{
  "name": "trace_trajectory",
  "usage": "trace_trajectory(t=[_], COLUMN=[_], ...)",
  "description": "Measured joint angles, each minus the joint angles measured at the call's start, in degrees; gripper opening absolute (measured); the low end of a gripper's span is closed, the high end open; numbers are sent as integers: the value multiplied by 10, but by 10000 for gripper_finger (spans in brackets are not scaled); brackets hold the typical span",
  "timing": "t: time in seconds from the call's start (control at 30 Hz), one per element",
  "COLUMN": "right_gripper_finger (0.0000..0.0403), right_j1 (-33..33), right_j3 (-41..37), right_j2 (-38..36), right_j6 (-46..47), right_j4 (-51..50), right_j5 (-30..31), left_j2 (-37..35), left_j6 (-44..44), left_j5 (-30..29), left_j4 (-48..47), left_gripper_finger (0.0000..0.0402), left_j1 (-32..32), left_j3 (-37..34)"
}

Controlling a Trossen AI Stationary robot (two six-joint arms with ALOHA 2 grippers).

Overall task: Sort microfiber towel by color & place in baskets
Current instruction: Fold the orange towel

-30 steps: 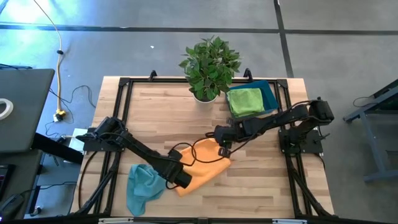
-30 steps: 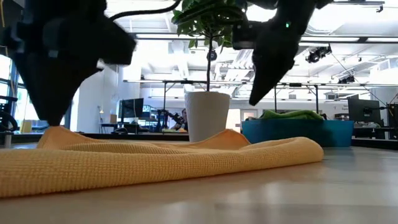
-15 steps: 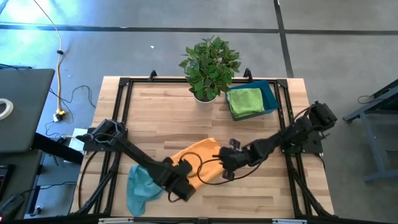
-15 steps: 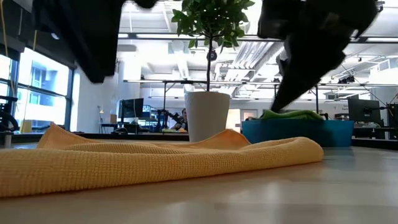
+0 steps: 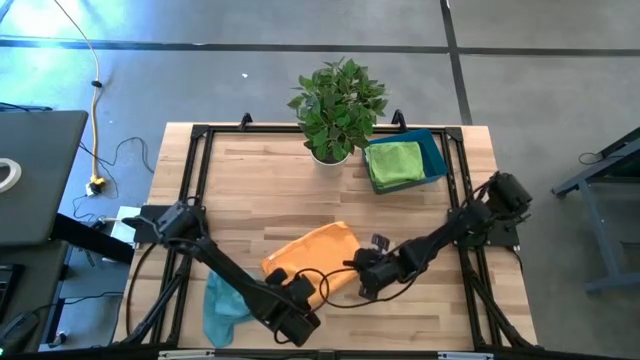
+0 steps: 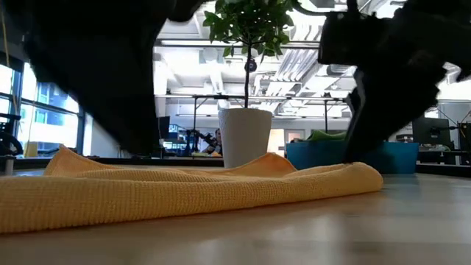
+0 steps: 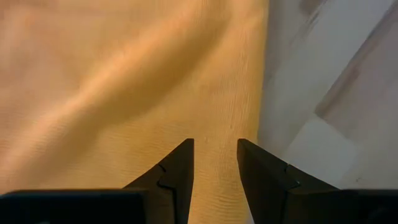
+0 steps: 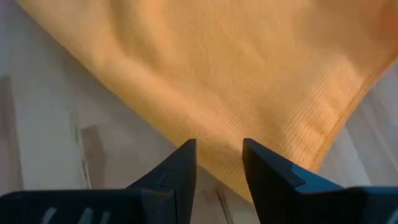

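Showing three towels, one basket (image 5: 437, 155); both pincers parted over orange towel (image 5: 310, 258).

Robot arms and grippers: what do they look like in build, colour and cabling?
Both arms are black, slim, jointed links on black bases at the table's side rails. A loose black cable loops near the left gripper; the right gripper matches it. The wrist views show matte dark fingers tapering to pointed tips, with a stepped notch on the outer edge.

Teal towel (image 5: 222, 300) partly under left arm, basket (image 5: 436, 152) mostly under green towel (image 5: 394, 163)
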Motion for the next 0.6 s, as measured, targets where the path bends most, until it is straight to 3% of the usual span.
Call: trace_trajectory(t=[0.23, 0.43, 0.6], right_gripper_finger=[124, 124, 124], right_j1=[3, -2, -12], right_j3=[0, 0, 1], right_j2=[20, 18, 13], right_j6=[38, -4, -13], right_j4=[-13, -40, -80], right_j5=[14, 42, 41], left_j2=[35, 36, 36], left_j6=[-32, -66, -38], left_j5=[53, 53, 53], left_j4=[58, 140, 208], left_gripper_finger=[113, 113, 113], left_j1=[-8, -19, -16], left_j3=[-1, 0, 3])
